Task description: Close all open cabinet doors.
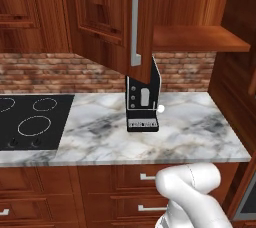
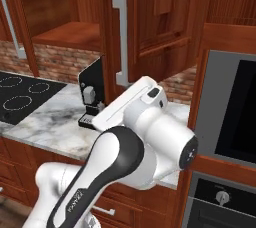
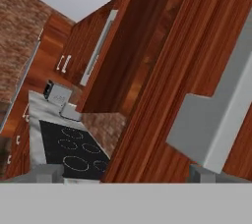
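Reddish-brown wood makes up the tall upper cabinet door (image 1: 112, 17) that is not being worked on now: with its raised centre panel and long vertical silver-grey bar handle (image 1: 136, 25), it stands swung well out over the white-and-grey marbled table (image 1: 190, 132), leaving a bare wooden shelf (image 1: 200, 38) of the cabinet exposed to its right in the left base view. Beneath its lower corner sits a black coffee machine (image 1: 143, 107), and a black glass cooktop with ring markings (image 1: 30, 122) lies further left on the same table. In the right base view a second reddish-brown panelled door with its own silver-grey bar handle (image 2: 120, 42) also stands open near the white arm's hand, with another door edge and handle (image 2: 12, 22) at the far left. The hand view looks along a door face at close range, the grey handle bar (image 3: 216, 120) looming just ahead; the two small light grey fingers (image 3: 47, 173) stand wide apart at the bottom and grip nothing. The step in hand appears to be the approach to an open door, with no contact visible. The next move likely calls for setting the hand against the door's outer face or handle and pushing in an arc about the hinge until it meets the frame, while keeping the elbow clear of the neighbouring door and the coffee machine.
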You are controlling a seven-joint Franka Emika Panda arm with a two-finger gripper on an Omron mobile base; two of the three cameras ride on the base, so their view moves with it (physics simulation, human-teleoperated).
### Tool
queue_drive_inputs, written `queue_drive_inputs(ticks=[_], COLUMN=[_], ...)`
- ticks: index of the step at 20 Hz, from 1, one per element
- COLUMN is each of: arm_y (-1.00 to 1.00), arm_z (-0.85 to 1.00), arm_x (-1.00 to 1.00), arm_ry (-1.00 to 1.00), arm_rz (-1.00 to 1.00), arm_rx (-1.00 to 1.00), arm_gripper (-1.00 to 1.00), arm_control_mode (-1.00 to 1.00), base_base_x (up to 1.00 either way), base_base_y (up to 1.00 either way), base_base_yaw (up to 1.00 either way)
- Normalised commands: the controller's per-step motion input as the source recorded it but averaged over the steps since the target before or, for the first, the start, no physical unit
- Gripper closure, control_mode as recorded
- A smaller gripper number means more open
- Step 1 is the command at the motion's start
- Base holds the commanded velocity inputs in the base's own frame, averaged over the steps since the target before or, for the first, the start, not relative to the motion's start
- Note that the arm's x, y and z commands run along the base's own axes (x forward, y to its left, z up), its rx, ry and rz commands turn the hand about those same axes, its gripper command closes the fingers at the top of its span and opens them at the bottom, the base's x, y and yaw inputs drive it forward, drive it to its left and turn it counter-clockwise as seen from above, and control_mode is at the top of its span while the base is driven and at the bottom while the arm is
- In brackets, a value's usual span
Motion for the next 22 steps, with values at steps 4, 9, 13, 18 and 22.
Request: queue_drive_inputs(ticks=[4,9,13,18,22], arm_y=[0.64,0.54,0.46,0.40,0.29], arm_z=[0.11,0.11,0.15,0.18,0.23], arm_x=[0.26,0.36,0.42,0.41,0.36], arm_ry=[0.00,0.02,0.01,0.03,0.06], arm_rz=[0.00,0.00,0.00,0.00,0.00], arm_rx=[0.00,0.00,0.00,0.00,0.00], arm_gripper=[-1.00,-1.00,-1.00,-1.00,-1.00], arm_control_mode=[-1.00,-1.00,-1.00,-1.00,-1.00], base_base_x=[0.00,0.00,0.00,0.00,0.00], base_base_y=[0.00,0.00,0.00,0.00,0.00], base_base_yaw=[0.00,0.00,0.00,0.00,0.00])
